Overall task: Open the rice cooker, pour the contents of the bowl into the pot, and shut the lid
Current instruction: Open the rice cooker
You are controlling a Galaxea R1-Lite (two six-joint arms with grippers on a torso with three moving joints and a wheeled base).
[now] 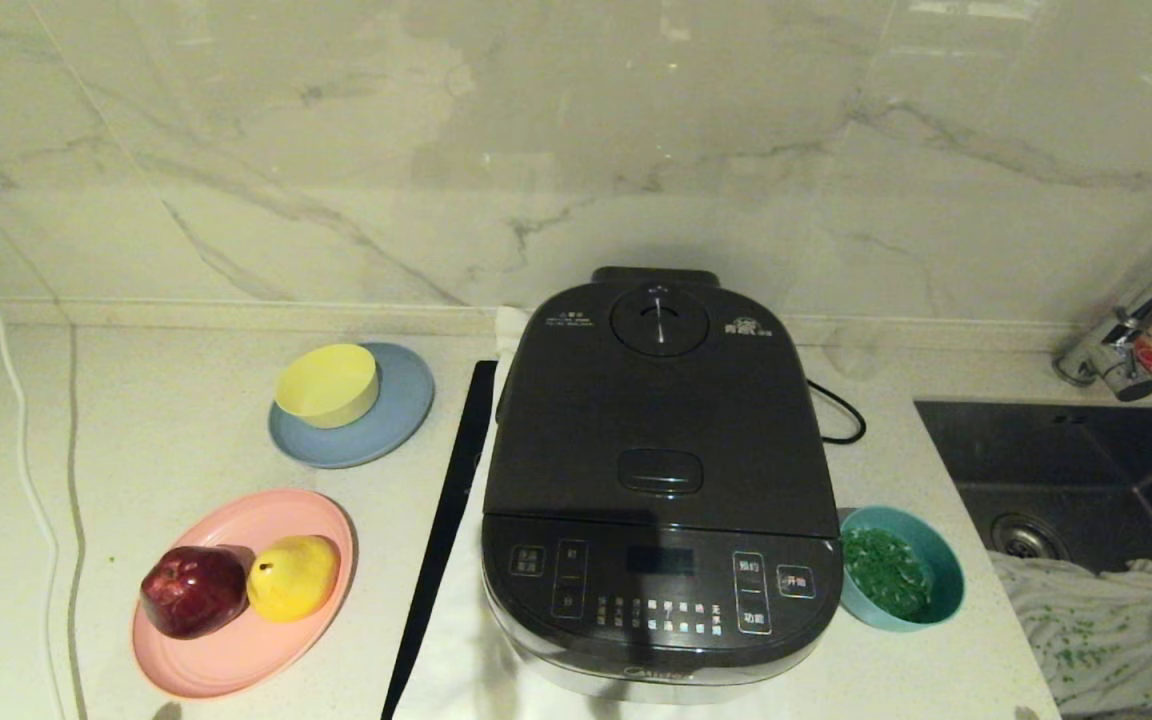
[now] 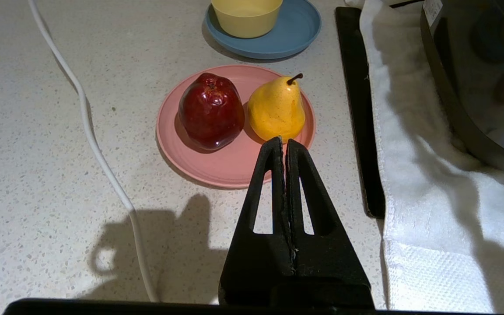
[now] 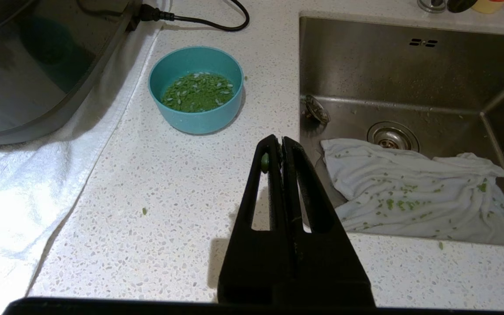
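The dark grey rice cooker [image 1: 661,470] stands at the middle of the counter with its lid [image 1: 661,410] down, so the pot is hidden. The teal bowl [image 1: 901,580] with chopped green sits just right of the cooker's front, and shows as the bowl [image 3: 196,89] in the right wrist view. My right gripper [image 3: 280,142] hovers shut and empty over the counter, nearer me than the bowl, by the sink edge. My left gripper [image 2: 283,142] is shut and empty above the counter, near the pink plate [image 2: 217,166]. Neither gripper shows in the head view.
A red apple [image 1: 194,590] and yellow pear [image 1: 294,576] lie on the pink plate. A yellow bowl [image 1: 327,384] sits on a grey-blue plate [image 1: 396,425]. A white towel [image 2: 427,183] lies under the cooker beside a black strip [image 1: 446,520]. The sink [image 3: 409,87] holds a cloth [image 3: 418,192]. A white cable [image 2: 99,148] runs along the left.
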